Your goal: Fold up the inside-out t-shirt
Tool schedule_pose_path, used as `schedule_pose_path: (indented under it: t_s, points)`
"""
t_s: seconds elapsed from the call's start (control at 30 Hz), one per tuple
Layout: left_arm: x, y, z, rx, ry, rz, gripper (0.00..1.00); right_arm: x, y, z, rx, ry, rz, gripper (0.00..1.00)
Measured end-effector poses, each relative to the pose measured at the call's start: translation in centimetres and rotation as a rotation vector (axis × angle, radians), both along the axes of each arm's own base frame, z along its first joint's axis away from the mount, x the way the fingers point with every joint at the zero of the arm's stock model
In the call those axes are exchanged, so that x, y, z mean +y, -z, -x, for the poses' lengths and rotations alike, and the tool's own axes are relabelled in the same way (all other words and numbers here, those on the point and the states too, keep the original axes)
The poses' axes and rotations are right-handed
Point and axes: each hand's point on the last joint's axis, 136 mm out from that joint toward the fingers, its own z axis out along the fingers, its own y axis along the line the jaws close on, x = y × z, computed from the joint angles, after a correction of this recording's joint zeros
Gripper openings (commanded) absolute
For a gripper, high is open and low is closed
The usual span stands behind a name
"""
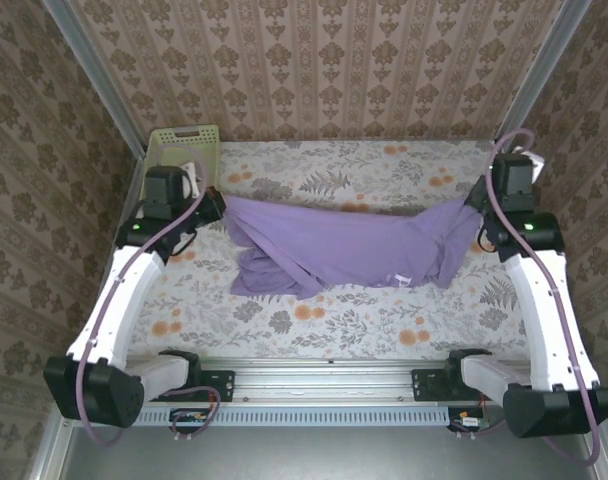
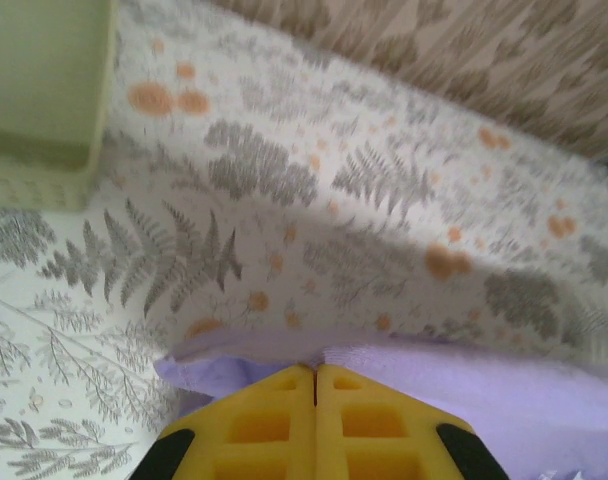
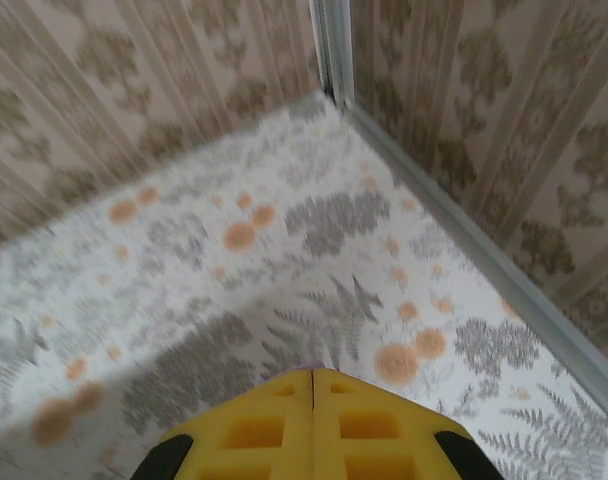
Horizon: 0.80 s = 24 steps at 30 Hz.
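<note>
Garment: your purple t-shirt [image 1: 334, 245] hangs stretched between both arms, right of the green basket [image 1: 184, 142], sagging over the flowered table [image 1: 314, 320].
Left: your left gripper [image 2: 315, 368], just on the near side of the basket, has its fingers pressed together on a shirt edge.
Right: your right gripper [image 1: 481, 215], far right of the basket, is clamped tight on the opposite edge.

t-shirt [image 1: 344, 245] spans centre, basket [image 1: 184, 133] far-left corner; near tabletop [image 1: 334, 322] free
</note>
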Motion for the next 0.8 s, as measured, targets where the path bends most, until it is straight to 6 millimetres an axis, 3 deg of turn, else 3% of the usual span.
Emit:
schedule_pose_path:
  t_s: [0.1, 0.2, 0.33, 0.43, 0.57, 0.67, 0.73, 0.8]
  points:
    - [1.7, -5.5, 0.8, -0.131, -0.032, 0.040, 0.00, 0.2, -6.2, 2.1, -0.151, -0.010, 0.003, 0.00]
    - [3.2, -11.7, 2.7, -0.293, -0.057, 0.068, 0.00, 0.3, -12.8, 5.6, -0.324, -0.019, 0.011, 0.00]
    - [4.0, -18.5, 7.4, -0.508, -0.058, 0.091, 0.00, 0.5, -20.7, 12.2, -0.561, -0.031, 0.029, 0.00]
    - [4.0, -21.8, 11.4, -0.650, -0.045, 0.105, 0.00, 0.6, -25.3, 18.1, -0.733, -0.031, 0.043, 0.00]
    - [4.2, -24.9, 16.2, -0.816, -0.040, 0.118, 0.00, 0.7, -29.7, 25.2, -0.928, -0.029, 0.065, 0.00]
    - [4.3, -26.0, 17.5, -0.871, -0.040, 0.123, 0.00, 0.7, -31.2, 27.6, -0.995, -0.028, 0.079, 0.00]
    - [4.1, -26.3, 16.3, -0.838, -0.030, 0.122, 0.00, 0.7, -31.5, 27.7, -0.996, -0.028, 0.091, 0.00]
    - [3.3, -26.4, 12.9, -0.758, 0.003, 0.124, 0.00, 0.7, -31.5, 26.2, -0.965, -0.027, 0.103, 0.00]
